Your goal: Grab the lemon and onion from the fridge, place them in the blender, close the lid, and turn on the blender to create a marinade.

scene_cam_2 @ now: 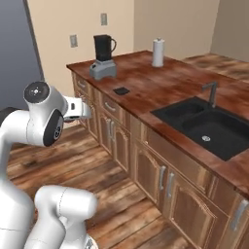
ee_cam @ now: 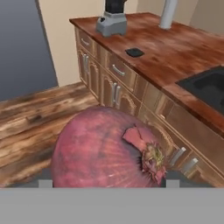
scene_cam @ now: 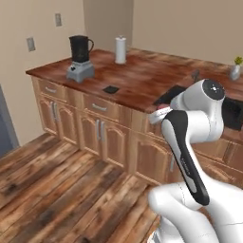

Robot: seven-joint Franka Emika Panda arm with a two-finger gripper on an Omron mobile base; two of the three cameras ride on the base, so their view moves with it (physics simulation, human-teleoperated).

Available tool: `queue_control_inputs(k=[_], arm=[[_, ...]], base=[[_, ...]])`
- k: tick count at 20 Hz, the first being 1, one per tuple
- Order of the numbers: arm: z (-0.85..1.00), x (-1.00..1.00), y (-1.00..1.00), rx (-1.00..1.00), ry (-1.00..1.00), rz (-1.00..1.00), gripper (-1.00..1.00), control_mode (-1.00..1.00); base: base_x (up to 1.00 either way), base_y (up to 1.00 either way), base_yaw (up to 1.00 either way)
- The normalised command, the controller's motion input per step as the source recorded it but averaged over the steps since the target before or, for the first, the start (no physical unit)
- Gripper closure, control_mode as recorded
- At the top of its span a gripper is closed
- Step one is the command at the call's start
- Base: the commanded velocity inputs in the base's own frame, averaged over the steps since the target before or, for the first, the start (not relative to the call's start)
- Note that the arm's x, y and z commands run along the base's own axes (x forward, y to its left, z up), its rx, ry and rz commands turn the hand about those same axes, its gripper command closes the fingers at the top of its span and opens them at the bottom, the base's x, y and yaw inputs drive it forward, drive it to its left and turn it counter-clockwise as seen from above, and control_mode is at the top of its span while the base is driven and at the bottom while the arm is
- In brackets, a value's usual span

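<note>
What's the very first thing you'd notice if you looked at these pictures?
A big reddish-purple onion sits right up close in the hand view, held at the gripper in front of the wooden cabinets. Next comes the blender at the far end of the long wooden counter, with its flat black lid lying on the counter beside it and a white paper-towel roll standing farther back.

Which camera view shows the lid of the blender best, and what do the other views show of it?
The hand view shows the lid nearest: a flat black square lying on the counter, apart from the blender. The left base view and the right base view show it smaller, yet with the whole blender for reference.
</note>
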Motion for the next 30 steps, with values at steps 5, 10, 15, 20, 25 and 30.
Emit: queue_control_inputs(k=[5,10,15,20,25,30], arm=[[0.00,0.00,0.00,0.00,0.00,0.00,1.00,1.00],[0.00,0.00,0.00,0.00,0.00,0.00,1.00,1.00],[0.00,0.00,0.00,0.00,0.00,0.00,1.00,1.00],[0.00,0.00,0.00,0.00,0.00,0.00,1.00,1.00],[0.00,0.00,0.00,0.00,0.00,0.00,1.00,1.00],[0.00,0.00,0.00,0.00,0.00,0.00,1.00,1.00]], base=[[1.00,0.46,-0.29],[0.99,0.57,-0.27],[0.97,0.60,-0.27],[0.91,0.59,-0.28],[0.83,0.57,-0.28],[0.76,0.54,-0.26]])
